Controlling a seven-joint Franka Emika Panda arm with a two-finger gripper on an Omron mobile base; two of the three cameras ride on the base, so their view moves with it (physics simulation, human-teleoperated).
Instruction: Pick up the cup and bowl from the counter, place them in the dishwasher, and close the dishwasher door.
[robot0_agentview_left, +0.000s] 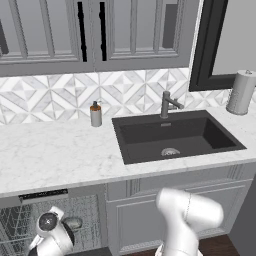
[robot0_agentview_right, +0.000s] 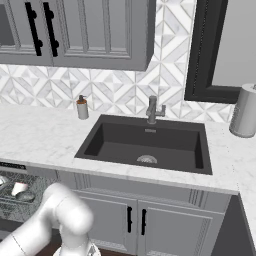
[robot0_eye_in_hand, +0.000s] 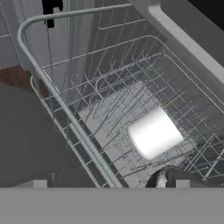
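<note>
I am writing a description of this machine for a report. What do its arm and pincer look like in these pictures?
The arm is glossy white, built from thick rounded segments with smooth curved shells. Near the hand, a round dark joint cap with a pale centre shows between the white parts. The pincer has two small dark fingertips with square pale ends. No cables or markings are visible.

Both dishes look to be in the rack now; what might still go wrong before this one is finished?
1. The cup lies on its side in the dishwasher rack beside the bowl; it may roll or rattle when the door swings.
2. The gripper, jaws open, hangs close above both dishes, so a careless retreat might clip the rack wire.
3. The arm reaches in over the open dishwasher door; closing means repositioning first.
</note>
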